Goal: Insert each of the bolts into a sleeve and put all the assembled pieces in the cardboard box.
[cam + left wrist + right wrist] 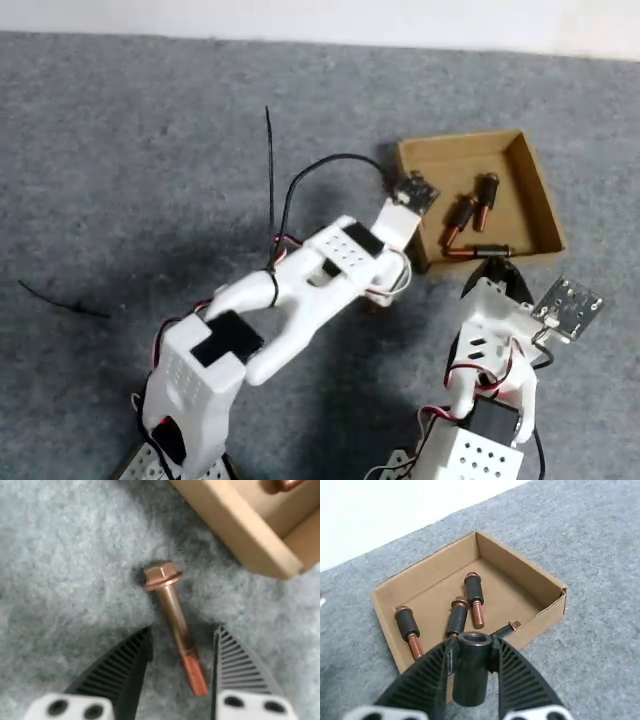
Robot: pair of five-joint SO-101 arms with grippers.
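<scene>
A copper bolt [172, 612] lies on the grey carpet just outside a corner of the cardboard box [240, 527]. My left gripper [182, 635] is open, one finger on each side of the bolt's threaded end. From above, the left arm [340, 255] stretches to the box's near left corner. My right gripper [472, 647] is shut on a black sleeve [471, 672], held upright in front of the box [520, 572]. In the high view it [497, 272] hangs at the box's near wall [540, 185]. Several assembled pieces [457, 617] lie inside.
A thin black strip [270, 165] lies on the carpet left of the box, and another [60, 300] lies at the far left. A white wall borders the carpet's far edge. Open carpet spreads to the left and behind the box.
</scene>
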